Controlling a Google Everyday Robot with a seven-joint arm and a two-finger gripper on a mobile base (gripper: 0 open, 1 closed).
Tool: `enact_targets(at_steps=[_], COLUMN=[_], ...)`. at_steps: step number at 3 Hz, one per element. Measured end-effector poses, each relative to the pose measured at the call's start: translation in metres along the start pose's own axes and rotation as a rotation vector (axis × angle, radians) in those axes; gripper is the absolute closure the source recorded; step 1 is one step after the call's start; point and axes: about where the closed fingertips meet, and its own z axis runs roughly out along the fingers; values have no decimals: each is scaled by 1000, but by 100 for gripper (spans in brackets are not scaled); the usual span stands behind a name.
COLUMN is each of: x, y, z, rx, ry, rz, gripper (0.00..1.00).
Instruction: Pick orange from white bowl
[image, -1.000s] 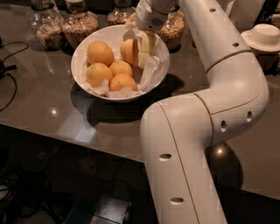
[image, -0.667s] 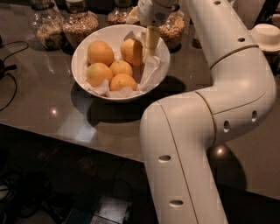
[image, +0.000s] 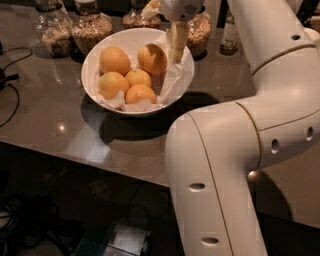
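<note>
The white bowl (image: 95, 62), lined with crumpled white paper, stands on the grey counter at the upper left. It holds five oranges. The largest, deep orange ones are at the back: one at the back left (image: 114, 60) and one at the back right (image: 151, 59). Three smaller ones lie in front of them. My gripper (image: 176, 54) hangs from above over the bowl's right side, right beside the back right orange on its right. No orange is lifted out of the bowl.
Glass jars of grains (image: 91, 27) stand behind the bowl, with another jar (image: 200, 31) and a small bottle (image: 229, 36) to the right. A black cable (image: 11, 80) lies at the left. My own white arm (image: 235, 150) fills the right foreground.
My gripper has moved a little up and to the right, uncovering more of the back right orange. The oranges and the bowl have stayed in place.
</note>
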Motion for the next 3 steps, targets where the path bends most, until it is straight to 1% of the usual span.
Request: enact_targets(at_steps=[1, 2, 3], x=[-3, -6, -6], y=[6, 9, 9], z=[4, 16, 28], rx=[-18, -42, -57], ry=[-39, -79, -103], rz=[-13, -19, -19], gripper=[19, 42, 42])
